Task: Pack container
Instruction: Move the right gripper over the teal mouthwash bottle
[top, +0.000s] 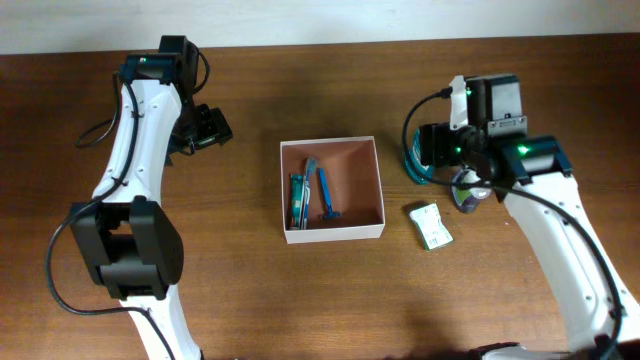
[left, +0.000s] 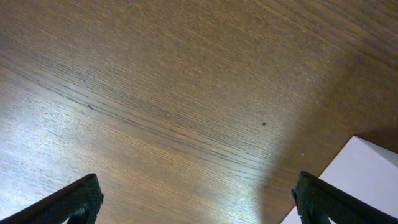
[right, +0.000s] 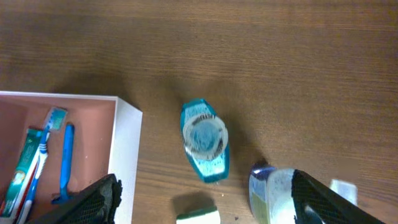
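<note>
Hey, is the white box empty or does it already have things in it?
Not empty. The box holds a toothbrush and a blue razor, both lying flat on its reddish floor.

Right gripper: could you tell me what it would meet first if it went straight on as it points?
Probably the teal bottle, centred ahead of the right gripper on the table, though depth is hard to judge.

Overhead: looked straight down on whole table (top: 320, 300), container (top: 335, 236) centred. Left wrist: hung close over bare table, white corner lower right, probably that container. Right wrist: sat farther back, shared container's corner with overhead.
</note>
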